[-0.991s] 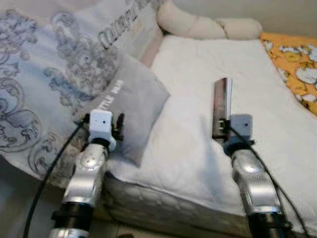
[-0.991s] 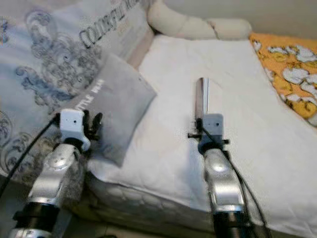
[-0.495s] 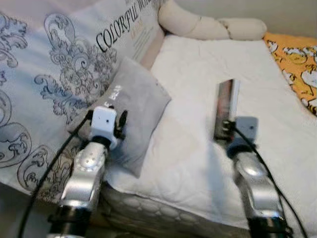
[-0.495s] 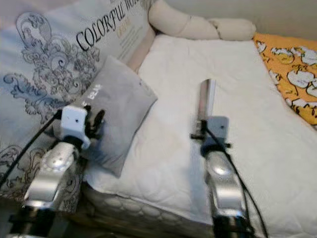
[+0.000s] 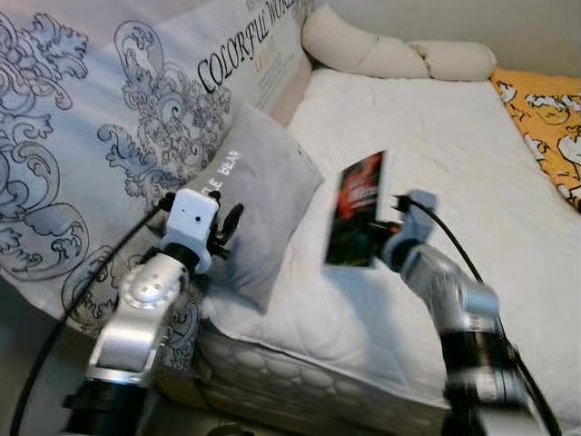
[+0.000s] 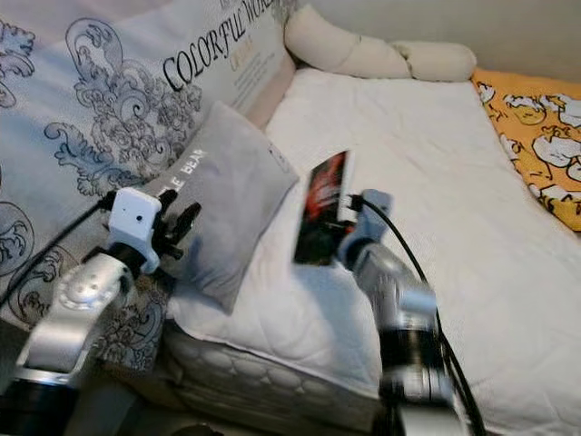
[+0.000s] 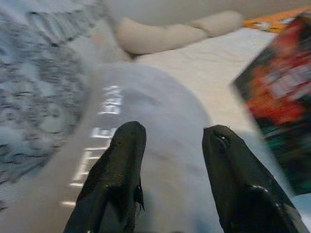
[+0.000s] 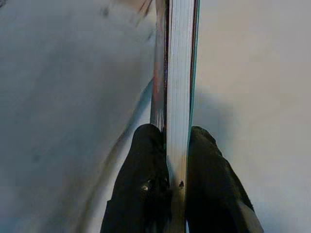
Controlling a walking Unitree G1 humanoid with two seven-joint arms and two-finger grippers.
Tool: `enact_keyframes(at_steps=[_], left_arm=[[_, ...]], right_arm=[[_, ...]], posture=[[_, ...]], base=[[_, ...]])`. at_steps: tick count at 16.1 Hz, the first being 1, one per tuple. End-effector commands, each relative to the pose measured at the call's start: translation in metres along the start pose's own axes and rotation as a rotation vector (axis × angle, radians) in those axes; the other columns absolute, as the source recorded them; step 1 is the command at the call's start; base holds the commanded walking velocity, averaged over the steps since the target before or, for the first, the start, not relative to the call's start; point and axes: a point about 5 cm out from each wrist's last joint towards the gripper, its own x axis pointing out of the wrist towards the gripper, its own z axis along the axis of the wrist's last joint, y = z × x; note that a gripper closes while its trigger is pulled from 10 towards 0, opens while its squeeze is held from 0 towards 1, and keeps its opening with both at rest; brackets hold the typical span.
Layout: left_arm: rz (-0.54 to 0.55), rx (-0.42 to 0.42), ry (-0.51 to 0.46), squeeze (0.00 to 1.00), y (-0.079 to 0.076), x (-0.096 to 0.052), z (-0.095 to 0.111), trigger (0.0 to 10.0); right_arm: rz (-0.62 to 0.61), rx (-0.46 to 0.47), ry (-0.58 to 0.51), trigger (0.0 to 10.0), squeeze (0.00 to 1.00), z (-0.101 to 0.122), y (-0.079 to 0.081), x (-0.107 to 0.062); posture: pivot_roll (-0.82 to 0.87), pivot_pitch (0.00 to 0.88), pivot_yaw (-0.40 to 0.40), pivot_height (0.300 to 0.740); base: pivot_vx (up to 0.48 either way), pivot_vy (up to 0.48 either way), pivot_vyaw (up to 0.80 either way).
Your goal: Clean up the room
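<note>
1 book (image 5: 356, 209), pinched by the right gripper (image 8: 167, 160), has swung from edge-on to cover-forward beside the pillow (image 5: 257, 200) over the bed (image 5: 454, 127); placement likely follows. Left gripper (image 7: 172, 160) hovers spread by the pillow.

The two eye views look forward and down from the head onto the white mattress (image 5: 436, 118); both arms rise from the lower edge of the frame. The left wrist view looks very close along its fingers (image 7: 119, 179) at the grey pillow (image 7: 160, 121). The right wrist view looks along the book (image 8: 179, 82). All views share the mattress.
</note>
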Motion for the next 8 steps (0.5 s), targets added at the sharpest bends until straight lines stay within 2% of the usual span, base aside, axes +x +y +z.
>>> enact_keyframes(at_steps=[1, 2, 4, 6, 8], left_arm=[[-0.110, 0.002, 0.020, 0.00, -0.002, 0.000, 0.004, 10.0], [-0.151, 0.016, 0.042, 0.00, -0.003, -0.001, 0.003, 10.0], [-0.310, 0.084, 0.131, 0.00, -0.004, -0.008, -0.003, 10.0], [-0.439, 0.083, 0.187, 0.00, -0.007, -0.016, -0.004, 10.0], [-0.553, 0.082, 0.250, 0.00, -0.013, -0.023, -0.007, 10.0]], right_arm=[[0.087, 0.083, 0.041, 10.0, 0.00, 0.009, 0.006, 0.007], [0.086, 0.105, 0.064, 10.0, 0.00, 0.008, 0.005, 0.011], [0.065, 0.148, 0.125, 10.0, 0.00, 0.006, -0.002, 0.020], [0.071, 0.218, 0.190, 10.0, 0.00, 0.001, -0.004, 0.023], [0.035, 0.221, 0.210, 10.0, 0.00, -0.002, -0.010, 0.025]], posture=[[0.03, 0.000, -0.021, 0.740], [0.04, 0.000, -0.027, 0.740], [0.05, 0.000, -0.026, 0.740], [0.05, 0.000, -0.011, 0.740], [0.05, 0.000, -0.008, 0.740]], base=[[0.000, 0.000, 0.00], [0.000, 0.000, 0.00], [0.000, 0.000, 0.00], [0.000, 0.000, 0.00], [0.000, 0.000, 0.00]])
